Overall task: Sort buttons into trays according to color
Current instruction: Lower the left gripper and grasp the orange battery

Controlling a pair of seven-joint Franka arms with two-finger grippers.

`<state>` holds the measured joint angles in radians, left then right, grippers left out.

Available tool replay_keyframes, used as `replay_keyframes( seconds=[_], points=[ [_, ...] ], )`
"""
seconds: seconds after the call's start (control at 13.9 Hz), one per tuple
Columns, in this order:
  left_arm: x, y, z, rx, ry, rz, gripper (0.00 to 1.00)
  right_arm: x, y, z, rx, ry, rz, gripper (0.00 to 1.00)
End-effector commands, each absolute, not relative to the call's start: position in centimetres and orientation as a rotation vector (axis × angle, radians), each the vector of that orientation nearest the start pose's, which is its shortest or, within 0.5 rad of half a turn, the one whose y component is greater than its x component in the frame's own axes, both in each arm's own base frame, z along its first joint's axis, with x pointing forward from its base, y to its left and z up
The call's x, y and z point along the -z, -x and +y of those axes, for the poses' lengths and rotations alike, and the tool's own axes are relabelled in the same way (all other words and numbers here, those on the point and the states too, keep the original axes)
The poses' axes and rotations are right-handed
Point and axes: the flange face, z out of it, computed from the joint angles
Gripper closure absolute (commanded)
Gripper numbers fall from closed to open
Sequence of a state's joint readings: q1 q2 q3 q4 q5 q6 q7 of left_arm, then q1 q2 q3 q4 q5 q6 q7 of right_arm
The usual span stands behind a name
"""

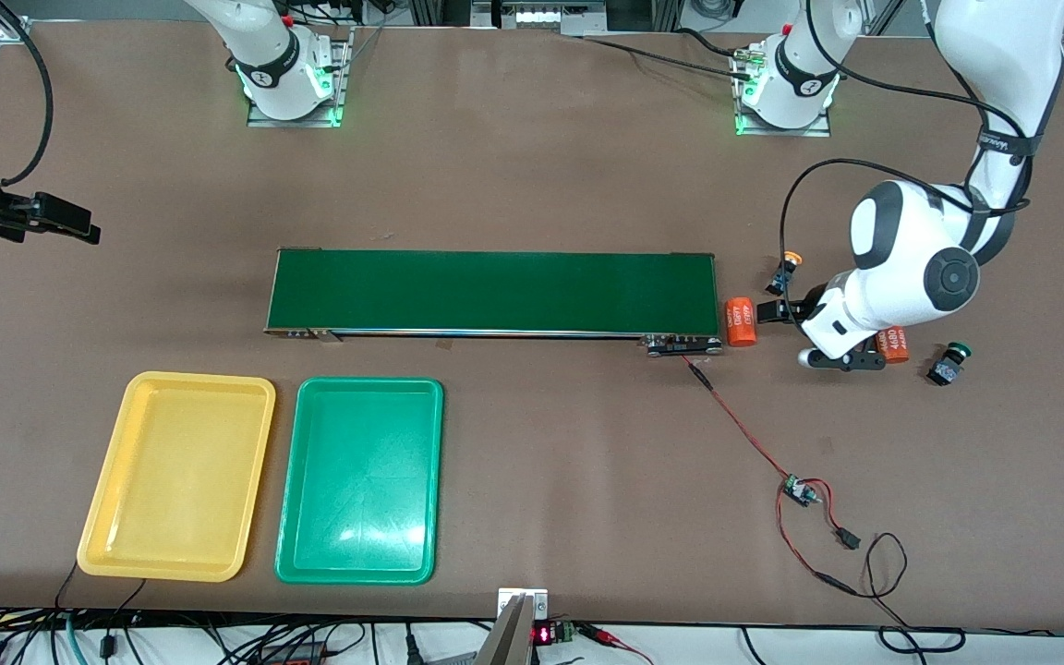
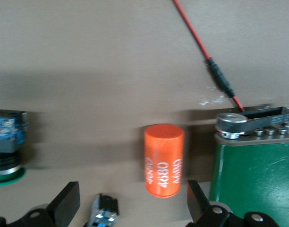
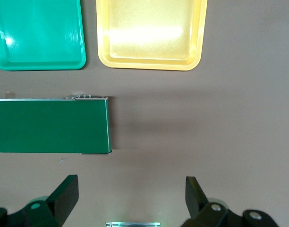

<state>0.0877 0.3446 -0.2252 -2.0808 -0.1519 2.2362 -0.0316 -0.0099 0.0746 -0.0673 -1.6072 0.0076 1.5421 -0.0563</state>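
Green tray (image 1: 359, 480); orange cylinder (image 1: 741, 320) beside open left pincer (image 1: 795, 334).

A broad tabletop (image 1: 532, 139) with a matte brown surface fills nearly the whole front view, evenly lit from above, with soft glare patches on the bare surface. Along the edge nearest the front camera, a pale strip carries a tangle of black cables (image 1: 172, 642) and a small red digital display (image 1: 542, 634). At the opposite edge, metal framing (image 1: 532, 14) shows past the table's end.
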Motion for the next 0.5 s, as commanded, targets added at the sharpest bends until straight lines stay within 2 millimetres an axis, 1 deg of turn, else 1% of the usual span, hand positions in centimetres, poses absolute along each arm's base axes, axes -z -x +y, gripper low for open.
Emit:
replay_keyframes(
  seconds=[0.0, 0.14, 0.29, 0.43],
  points=[
    [-23.3, -55.7, -9.0, -0.339, 3.313, -0.008, 0.00, -56.6, -56.9, -4.4, -0.223, 3.112, 0.013, 0.00],
    [-21.8, -55.8, -9.0, -0.337, 3.315, 0.001, 0.00, -56.6, -56.9, -4.4, -0.223, 3.112, 0.013, 0.00],
    [-19.8, -55.3, -10.0, -0.384, 3.307, 0.035, 0.00, -56.6, -56.9, -4.4, -0.223, 3.112, 0.013, 0.00],
    [-19.0, -55.2, -10.5, -0.391, 3.307, 0.046, 0.00, -56.6, -56.9, -4.4, -0.225, 3.112, 0.013, 0.00]
  ],
)
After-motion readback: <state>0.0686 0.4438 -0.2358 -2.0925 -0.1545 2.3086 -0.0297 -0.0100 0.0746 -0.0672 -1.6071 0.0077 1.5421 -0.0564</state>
